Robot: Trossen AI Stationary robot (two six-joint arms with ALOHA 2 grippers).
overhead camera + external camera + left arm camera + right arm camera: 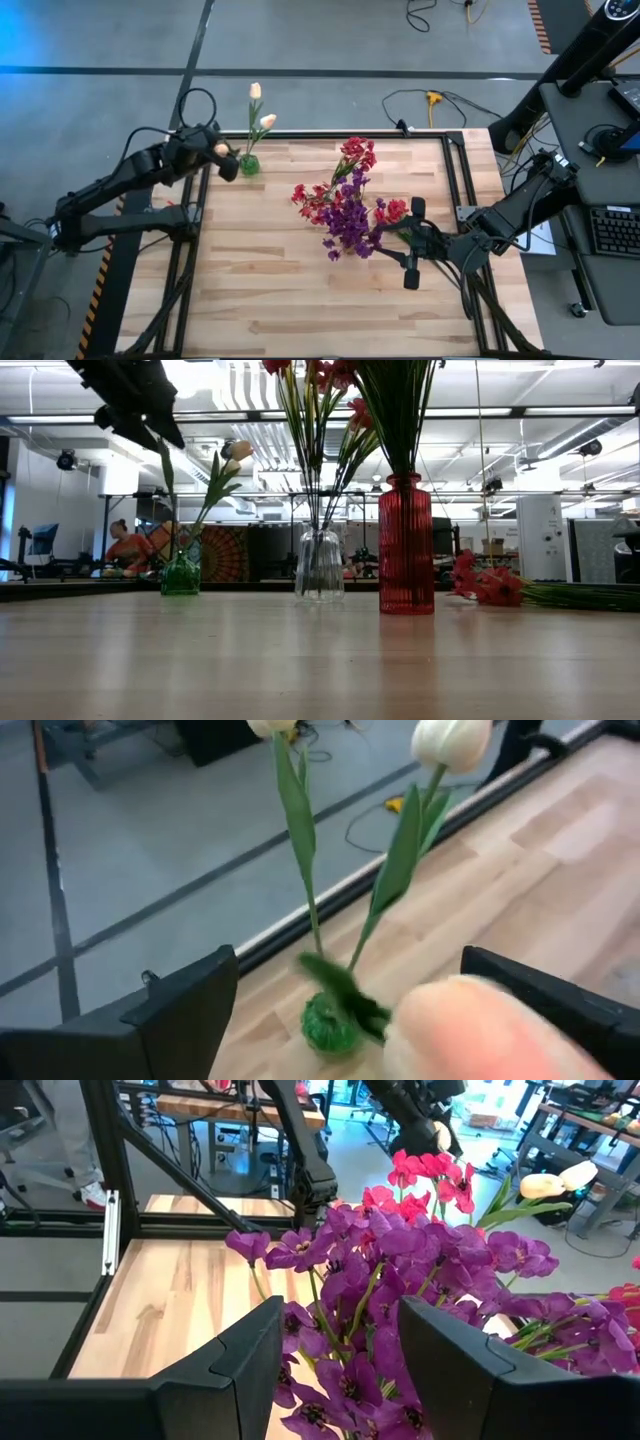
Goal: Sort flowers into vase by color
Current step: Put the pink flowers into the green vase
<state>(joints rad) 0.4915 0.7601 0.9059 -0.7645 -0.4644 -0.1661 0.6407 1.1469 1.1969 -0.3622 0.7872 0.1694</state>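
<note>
- Judged from how things lie, the sort is far along but unfinished: three vases carry flowers, and loose stems remain on the tabletop (pixel 260 290).
- Nearest in the low view, right of centre, the red vase (pixel 406 545) stands upright with a thick sheaf of green stems; in the high view the purple flowers (pixel 347 225) mass at centre, so purple seems to belong here.
- Just left of it and a little farther back, the clear vase (pixel 320 565) holds thin stems with red flowers (pixel 355 155) topping them.
- At the right edge of the low view, loose red flowers (pixel 490 584) lie flat on the tabletop, stems pointing right; these look like what is left to place.
- The right hand (pixel 412 243) sits right of centre in the high view, beside the bouquet, fingers about half apart; whether anything sits between them I cannot tell, though purple blossoms crowd its wrist view.
- Farthest, left of centre in the low view, the small green vase (pixel 181 572) holds cream tulips (pixel 262 108).
- The left hand (pixel 226 160) hovers beside that vase at upper left of the high view, fingers spread wide. A blurred cream bud (pixel 475 1030) lies near its fingers, apparently let go.
</note>
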